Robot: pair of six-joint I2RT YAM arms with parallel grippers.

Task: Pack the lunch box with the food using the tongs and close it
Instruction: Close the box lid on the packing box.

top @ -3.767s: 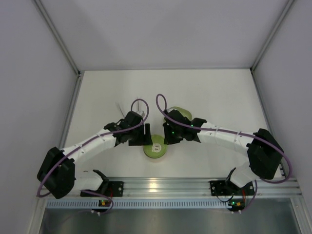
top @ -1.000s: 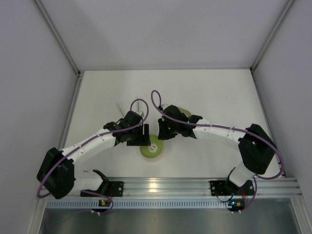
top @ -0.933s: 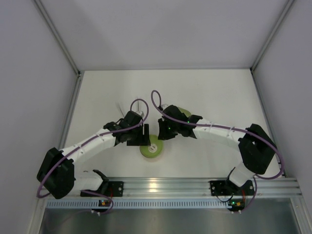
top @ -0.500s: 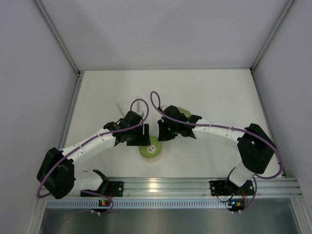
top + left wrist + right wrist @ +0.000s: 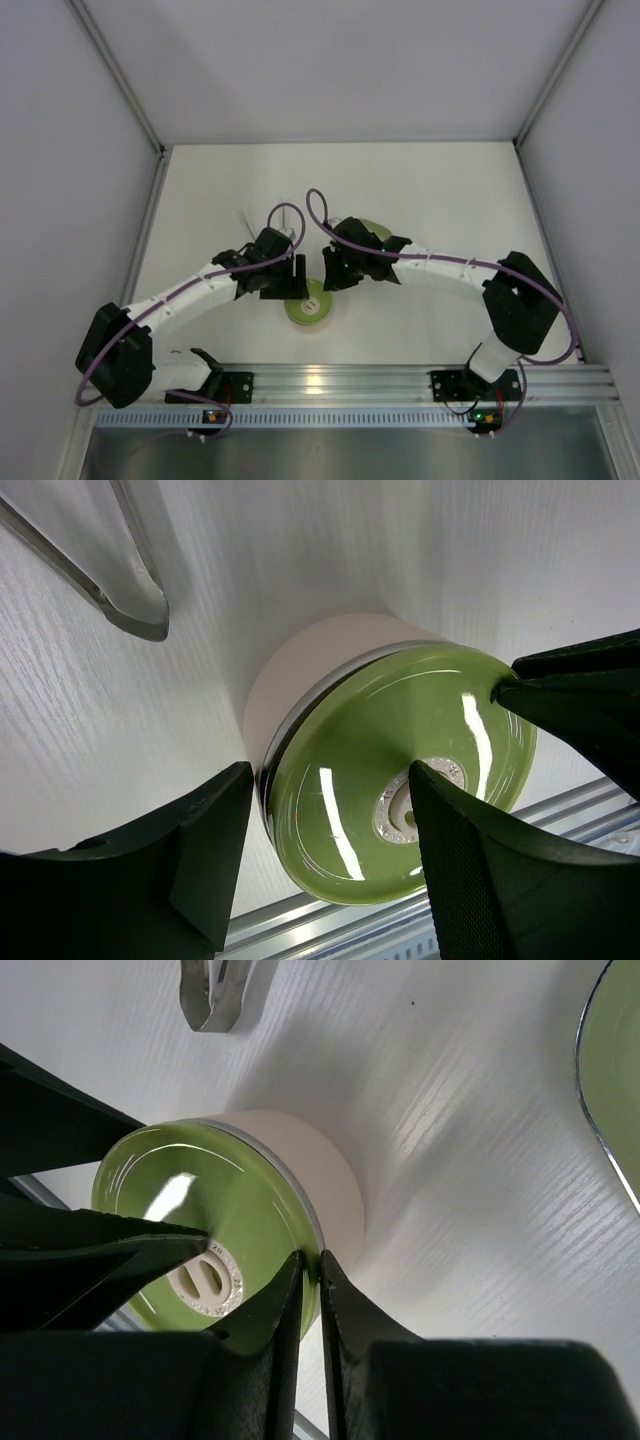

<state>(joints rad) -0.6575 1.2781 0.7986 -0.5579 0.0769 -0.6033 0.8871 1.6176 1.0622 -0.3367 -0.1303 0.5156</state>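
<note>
The lunch box (image 5: 309, 303) stands near the table's front with its green lid (image 5: 390, 760) on top, white centre spot showing. My right gripper (image 5: 320, 1265) is shut on the lid's rim (image 5: 300, 1215) at the box's far right side. My left gripper (image 5: 330, 860) stands open at the box: one finger (image 5: 200, 860) hangs outside the wall, the other (image 5: 490, 870) reaches over the lid's centre. The tongs (image 5: 130, 580) lie on the table behind the box, their joined end also seen in the right wrist view (image 5: 215, 995). The food is hidden.
A pale green dish (image 5: 615, 1090) sits just behind my right gripper, partly under the right arm (image 5: 372, 228). The metal rail (image 5: 330, 380) runs along the table's near edge, close to the box. White walls close in the table on three sides.
My right gripper has crept a little to the left, and the lidded lunch box has shifted slightly left with it. The left arm has stayed in place.
</note>
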